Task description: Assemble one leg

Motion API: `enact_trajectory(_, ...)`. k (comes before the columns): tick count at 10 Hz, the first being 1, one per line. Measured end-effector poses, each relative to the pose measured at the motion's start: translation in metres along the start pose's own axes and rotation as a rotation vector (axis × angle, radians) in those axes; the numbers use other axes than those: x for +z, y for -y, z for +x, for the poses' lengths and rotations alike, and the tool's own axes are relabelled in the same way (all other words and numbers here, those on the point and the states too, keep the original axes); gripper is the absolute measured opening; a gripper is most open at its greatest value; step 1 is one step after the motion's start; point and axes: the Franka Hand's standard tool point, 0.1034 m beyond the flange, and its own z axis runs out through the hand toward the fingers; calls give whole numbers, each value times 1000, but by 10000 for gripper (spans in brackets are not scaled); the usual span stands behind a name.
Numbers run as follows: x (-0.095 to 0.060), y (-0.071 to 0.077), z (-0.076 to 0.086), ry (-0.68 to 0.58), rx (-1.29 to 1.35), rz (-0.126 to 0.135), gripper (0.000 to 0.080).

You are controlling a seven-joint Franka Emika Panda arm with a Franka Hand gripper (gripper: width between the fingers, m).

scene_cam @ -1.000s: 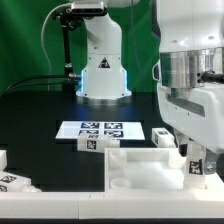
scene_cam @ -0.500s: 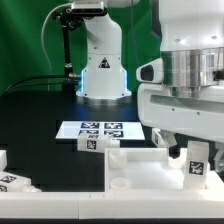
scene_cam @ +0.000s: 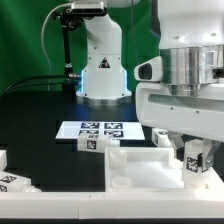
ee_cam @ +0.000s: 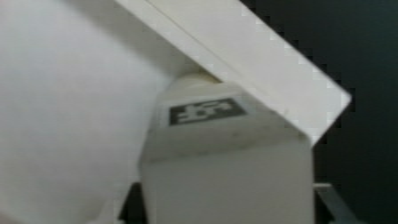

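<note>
Exterior view shows a black worktop point(scene_cam: 40, 110) backed by a green curtain point(scene_cam: 25, 40), with the white robot base point(scene_cam: 103, 75) standing at the far middle of the surface. One marker board point(scene_cam: 100, 129) lies flat on the worktop just in front of that base. One large white tabletop point(scene_cam: 135, 168) with a raised rim occupies the near right area. Four legs can be counted in this view: one leg point(scene_cam: 94, 143) lies on the worktop between the marker board and the tabletop, a second leg at the left edge point(scene_cam: 10, 178) lies at the exterior view's near left, partly cut off by the frame, and a third leg at the hand point(scene_cam: 194, 158) stands upright at the exterior view's right, over the right part of the tabletop; a fourth leg lies behind the tabletop at the right. The hand point(scene_cam: 194, 160) hangs directly above this third leg, with its fingers on either side of the leg's upper part; the tag face of the leg shows between them. Whether the fingers press on the leg or stand slightly apart from it cannot be determined. Wrist view is filled by white surfaces at close range, with one tagged white part point(ee_cam: 208, 112) in the centre; the fingers cannot be identified there.
</note>
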Motion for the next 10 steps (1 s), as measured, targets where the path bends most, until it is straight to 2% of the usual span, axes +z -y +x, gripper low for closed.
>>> enact_trajectory(2,0,-1,1,8,156,-12,291)
enact_trajectory(4,0,-4,6,22,421,-50,291)
enact_trajectory(5,1,-6,6,30,593,-57,291)
enact_trajectory(8,2,-8,2,44,975,-62,291)
enact_trajectory(10,1,-10,2,40,1075,-58,292)
